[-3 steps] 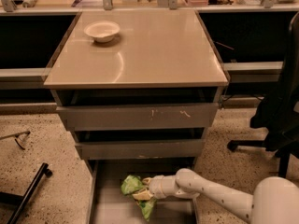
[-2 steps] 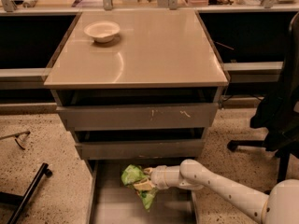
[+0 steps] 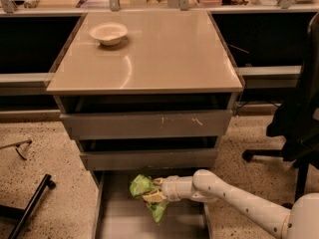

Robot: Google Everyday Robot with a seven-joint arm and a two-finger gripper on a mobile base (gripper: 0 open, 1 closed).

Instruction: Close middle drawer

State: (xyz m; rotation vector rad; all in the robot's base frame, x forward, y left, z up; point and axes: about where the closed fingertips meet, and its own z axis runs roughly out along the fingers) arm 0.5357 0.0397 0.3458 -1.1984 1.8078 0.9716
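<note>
One gripper [image 3: 153,195] below middle drawer [image 3: 149,159], clutching green bag [image 3: 141,185] (crumpled)

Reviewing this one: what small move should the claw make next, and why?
Probably raise the claw a little toward the middle drawer. The claw sits low over the pulled-out bottom drawer, gripping a green bag, while the middle drawer front just above it stands out with a dark gap over it, untouched.
</note>
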